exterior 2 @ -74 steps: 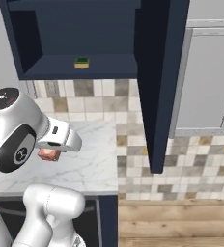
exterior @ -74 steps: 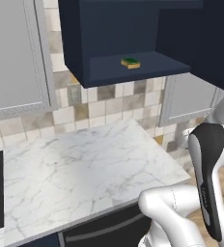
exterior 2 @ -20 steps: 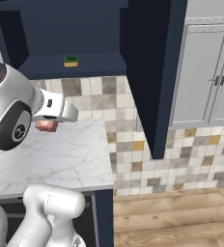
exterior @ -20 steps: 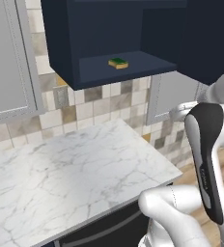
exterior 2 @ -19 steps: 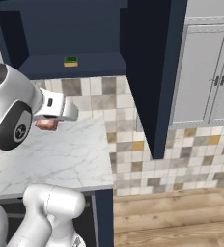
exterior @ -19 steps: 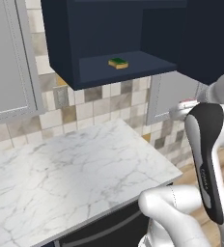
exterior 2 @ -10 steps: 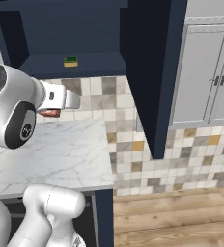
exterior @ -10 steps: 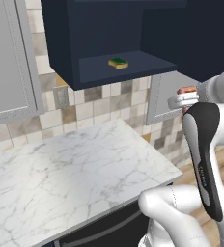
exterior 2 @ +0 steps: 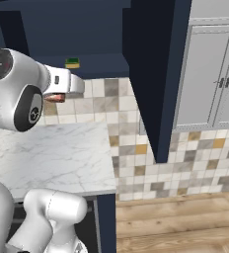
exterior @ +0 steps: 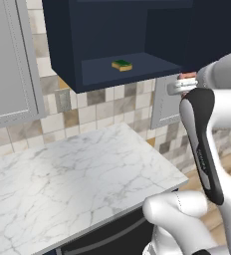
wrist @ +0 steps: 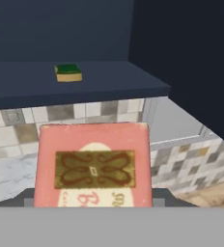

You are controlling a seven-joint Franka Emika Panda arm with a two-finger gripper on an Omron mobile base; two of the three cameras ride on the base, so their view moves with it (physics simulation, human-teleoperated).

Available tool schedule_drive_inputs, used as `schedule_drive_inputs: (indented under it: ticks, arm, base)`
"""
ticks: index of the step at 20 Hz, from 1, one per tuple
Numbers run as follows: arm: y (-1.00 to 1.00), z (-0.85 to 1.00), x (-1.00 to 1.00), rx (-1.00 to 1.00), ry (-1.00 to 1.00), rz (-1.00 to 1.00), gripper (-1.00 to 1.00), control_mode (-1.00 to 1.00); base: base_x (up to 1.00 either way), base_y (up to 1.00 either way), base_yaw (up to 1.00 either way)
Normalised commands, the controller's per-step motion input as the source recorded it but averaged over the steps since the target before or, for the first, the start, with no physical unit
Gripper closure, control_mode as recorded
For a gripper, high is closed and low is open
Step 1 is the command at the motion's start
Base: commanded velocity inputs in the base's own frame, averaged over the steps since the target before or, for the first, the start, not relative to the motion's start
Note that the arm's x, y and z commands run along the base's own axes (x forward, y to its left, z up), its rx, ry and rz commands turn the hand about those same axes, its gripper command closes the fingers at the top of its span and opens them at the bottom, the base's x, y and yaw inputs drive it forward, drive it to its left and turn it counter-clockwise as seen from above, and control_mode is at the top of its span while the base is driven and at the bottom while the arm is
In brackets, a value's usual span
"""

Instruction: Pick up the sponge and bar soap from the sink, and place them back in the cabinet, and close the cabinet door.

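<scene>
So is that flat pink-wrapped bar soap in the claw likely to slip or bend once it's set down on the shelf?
The flat pink-wrapped bar soap looks rigid, so bending seems unlikely. Its broad flat face should sit without rolling. The smooth wrapper may slide a little.

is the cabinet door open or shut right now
Open. The cabinet door is swung out to the right, leaving the cabinet interior bare to view, with the sponge on its floor.

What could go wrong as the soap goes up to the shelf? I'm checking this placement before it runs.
The bar soap is held in the gripper below the cabinet floor, so moving straight forward could strike the shelf's front lip. The sponge already lies on the shelf; a deep reach might shove it. The cabinet door hangs open close to the right, so a wide swing may clip it.
</scene>
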Motion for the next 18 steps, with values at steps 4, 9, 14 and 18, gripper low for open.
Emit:
schedule_drive_inputs:
  ticks: [4, 9, 14, 18]
  arm:
    - [0.08, 0.16, 0.56, 0.0, 0.0, 0.0, 1.0, -1.0]
    - [0.05, 0.15, 0.62, 0.0, 0.0, 0.0, 1.0, -1.0]
    - [0.04, 0.09, 0.66, 0.0, 0.0, 0.0, 1.0, -1.0]
    - [0.08, 0.01, 0.65, 0.0, 0.0, 0.0, 1.0, -1.0]
  base:
    - [0.0, 0.0, 0.0]
    - [0.0, 0.0, 0.0]
    - [0.0, 0.0, 0.0]
    - [0.0, 0.0, 0.0]
